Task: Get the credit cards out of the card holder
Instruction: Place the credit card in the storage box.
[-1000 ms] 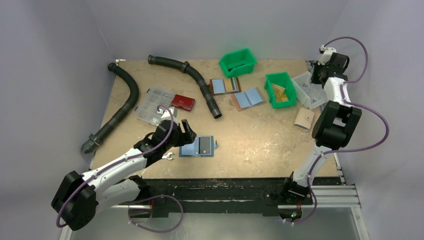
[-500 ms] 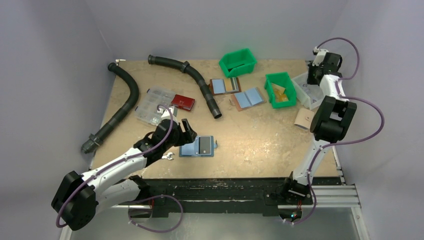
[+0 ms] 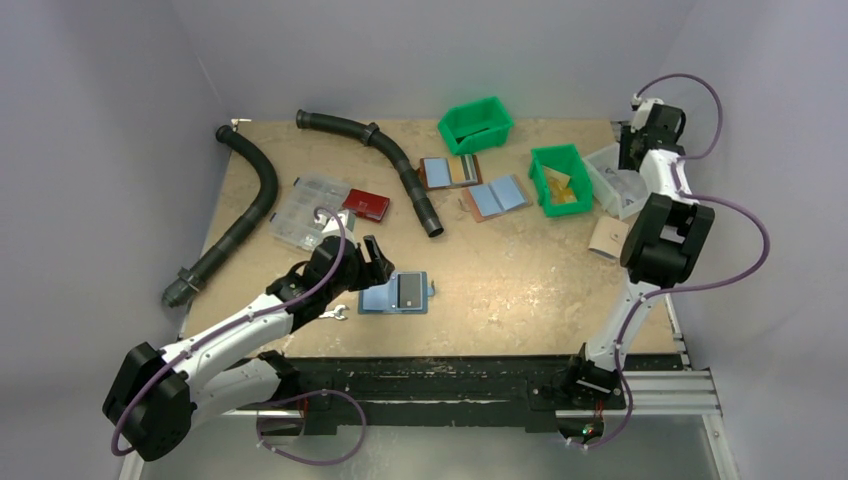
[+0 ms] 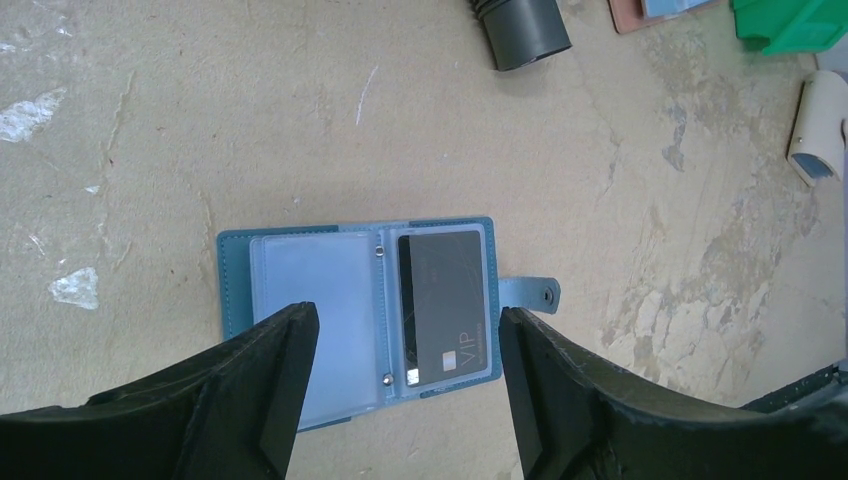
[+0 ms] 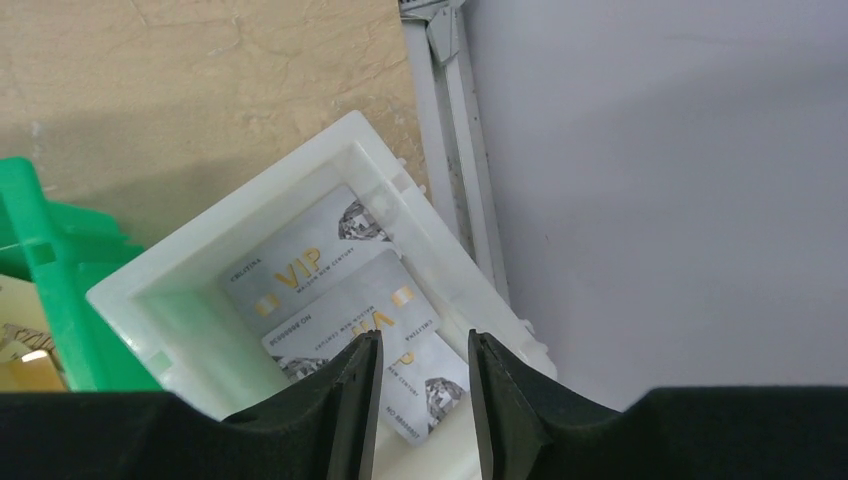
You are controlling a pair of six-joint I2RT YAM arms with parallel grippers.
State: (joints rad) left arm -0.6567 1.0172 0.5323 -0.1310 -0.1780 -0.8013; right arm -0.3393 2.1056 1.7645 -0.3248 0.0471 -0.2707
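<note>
The card holder (image 3: 396,293) lies open on the table near the front, blue with light-blue pockets and a snap tab (image 4: 530,291). A dark VIP credit card (image 4: 442,307) sits in its right pocket; the left pocket (image 4: 312,300) looks empty. My left gripper (image 4: 405,345) is open and empty, hovering over the holder's back left edge; it also shows in the top view (image 3: 372,258). My right gripper (image 5: 423,370) is open and empty above a white bin (image 5: 260,220) at the far right, which holds three silver VIP cards (image 5: 300,270).
Two brown holders with blue linings (image 3: 448,171) (image 3: 497,196) lie at the back middle. Two green bins (image 3: 475,124) (image 3: 560,178), a black hose (image 3: 385,160), another hose (image 3: 235,220), a clear organiser box (image 3: 305,210), a red case (image 3: 366,204) and a beige card holder stand around.
The right arm's wrist has shifted slightly over the white bin at the far right. The left arm and the card holder have barely moved.
</note>
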